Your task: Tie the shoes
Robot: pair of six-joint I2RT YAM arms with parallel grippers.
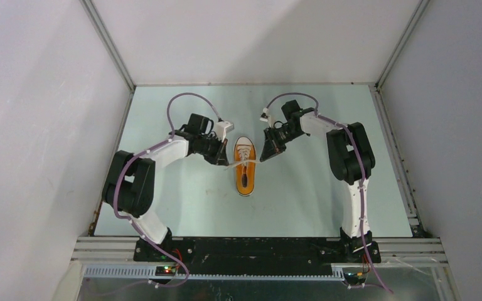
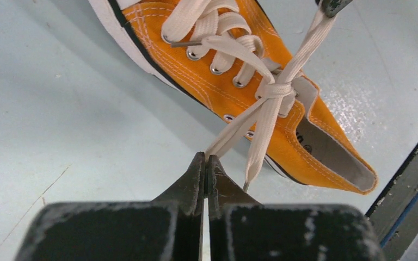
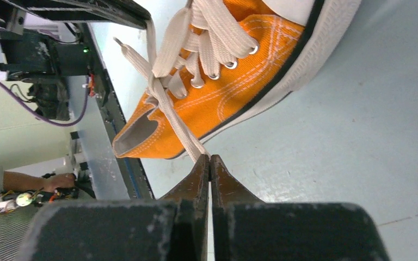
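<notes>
Sneaker at centre of table, betw. both arms, sole down, toe pointing away from bases. Laces tied in bow over tongue, loops running out to either side. L gripper just beside shoe on left, low near table, jaws together, tips clamped on lace loop. R gripper just beside shoe on right, jaws together, likewise pinching a loop. Both held loops straight from knot to tips. One loose lace end w/ aglet lies near L gripper tips, not held.

White-and-black arms, lilac cables — left claw and right claw dark, seemingly scuffed.
</notes>
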